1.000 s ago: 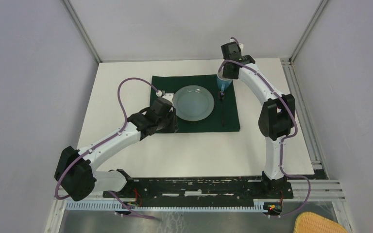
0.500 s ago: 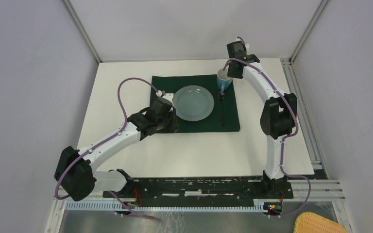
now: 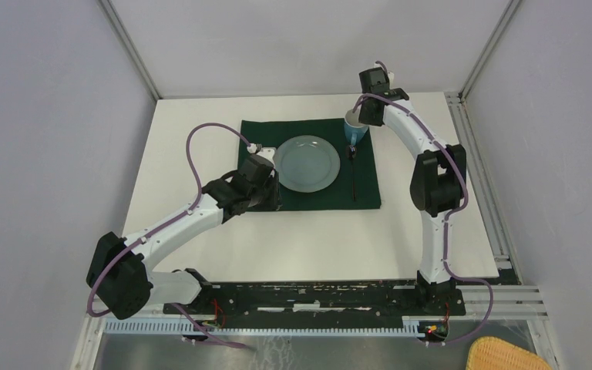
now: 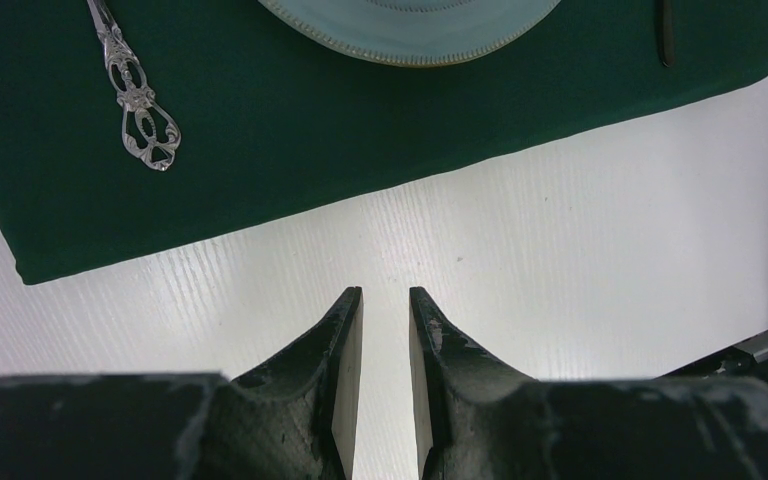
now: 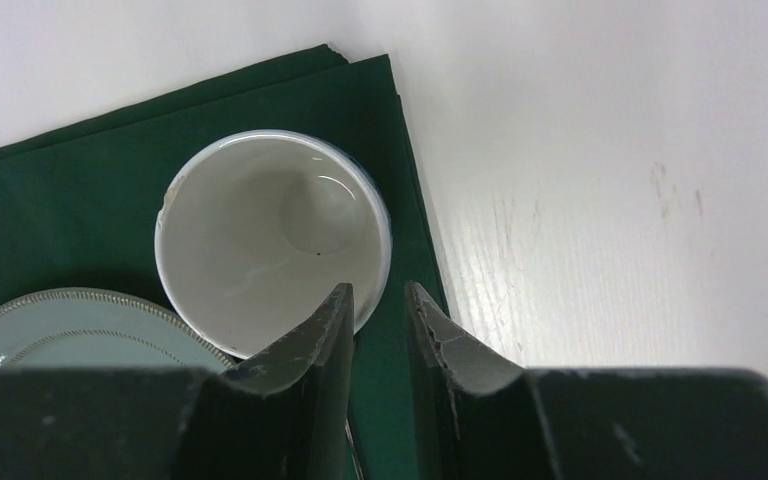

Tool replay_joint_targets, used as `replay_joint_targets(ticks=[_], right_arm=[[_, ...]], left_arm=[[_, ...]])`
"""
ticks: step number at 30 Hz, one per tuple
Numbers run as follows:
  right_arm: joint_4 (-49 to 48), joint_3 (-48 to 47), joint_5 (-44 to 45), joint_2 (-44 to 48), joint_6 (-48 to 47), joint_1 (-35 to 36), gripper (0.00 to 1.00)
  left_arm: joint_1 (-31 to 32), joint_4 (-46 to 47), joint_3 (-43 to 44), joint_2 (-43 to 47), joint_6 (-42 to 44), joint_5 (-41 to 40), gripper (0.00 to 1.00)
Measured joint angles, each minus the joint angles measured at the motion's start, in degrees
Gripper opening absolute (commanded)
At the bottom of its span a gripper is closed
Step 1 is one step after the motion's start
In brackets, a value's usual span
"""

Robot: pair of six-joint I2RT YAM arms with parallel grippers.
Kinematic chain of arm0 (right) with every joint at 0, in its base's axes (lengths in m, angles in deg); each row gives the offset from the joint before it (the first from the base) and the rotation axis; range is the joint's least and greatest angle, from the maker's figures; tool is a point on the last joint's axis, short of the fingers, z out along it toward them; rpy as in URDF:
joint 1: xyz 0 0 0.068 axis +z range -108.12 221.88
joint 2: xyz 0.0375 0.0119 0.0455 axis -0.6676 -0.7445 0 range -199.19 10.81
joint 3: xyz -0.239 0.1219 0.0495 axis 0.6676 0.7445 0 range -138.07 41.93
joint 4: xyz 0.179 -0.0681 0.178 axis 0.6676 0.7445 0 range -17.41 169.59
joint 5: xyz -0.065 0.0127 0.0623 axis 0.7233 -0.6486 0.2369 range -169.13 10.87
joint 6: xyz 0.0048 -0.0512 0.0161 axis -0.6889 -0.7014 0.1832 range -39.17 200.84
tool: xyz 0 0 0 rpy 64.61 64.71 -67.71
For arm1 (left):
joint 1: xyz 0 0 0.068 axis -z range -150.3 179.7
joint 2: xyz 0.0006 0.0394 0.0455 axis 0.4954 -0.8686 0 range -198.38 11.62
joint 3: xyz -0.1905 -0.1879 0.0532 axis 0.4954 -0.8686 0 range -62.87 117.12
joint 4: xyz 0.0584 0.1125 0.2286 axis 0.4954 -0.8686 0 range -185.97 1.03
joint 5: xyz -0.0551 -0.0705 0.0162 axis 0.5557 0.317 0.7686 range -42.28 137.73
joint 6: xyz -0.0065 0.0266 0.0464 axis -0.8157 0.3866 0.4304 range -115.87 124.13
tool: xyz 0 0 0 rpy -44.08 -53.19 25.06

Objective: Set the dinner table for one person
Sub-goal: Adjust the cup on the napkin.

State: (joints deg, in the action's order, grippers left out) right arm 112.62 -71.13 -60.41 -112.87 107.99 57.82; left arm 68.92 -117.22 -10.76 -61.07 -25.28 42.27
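The white dinner table [image 3: 316,239] carries a dark green cloth [image 3: 366,193] with a pale blue plate [image 3: 306,163] in its middle. Left of the plate lies a silver fork with an ornate handle [image 4: 140,110]. A dark utensil [image 3: 354,173] lies right of it. A blue cup with a white inside [image 5: 270,235] stands upright at the cloth's far right corner. My right gripper [image 5: 377,292] hovers above the cup's right rim, narrowly open and empty. My left gripper [image 4: 385,295] hangs over bare table by the cloth's near edge, narrowly open, holding nothing.
Grey walls close in the table on three sides. A metal rail [image 3: 482,177] runs along the right edge. A wicker basket [image 3: 505,356] sits off the table at the near right corner.
My right arm has barely moved and is still over the cup's right rim. The left arm has not moved.
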Motion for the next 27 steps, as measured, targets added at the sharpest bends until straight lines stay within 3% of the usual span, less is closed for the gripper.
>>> replay_joint_targets(ticks=[15,27], right_arm=[[-0.92,-2.34,-1.16,-3.43,0.46,0.00,0.28],[-2.40,-3.08,-1.09,-4.92,0.15,-0.42,0.00]], left_arm=[[0.00,-0.24,0.00,-0.02,0.02,-0.48,0.30],[0.00,-0.48,0.24,-0.61,0.00,-0.50,0.30]])
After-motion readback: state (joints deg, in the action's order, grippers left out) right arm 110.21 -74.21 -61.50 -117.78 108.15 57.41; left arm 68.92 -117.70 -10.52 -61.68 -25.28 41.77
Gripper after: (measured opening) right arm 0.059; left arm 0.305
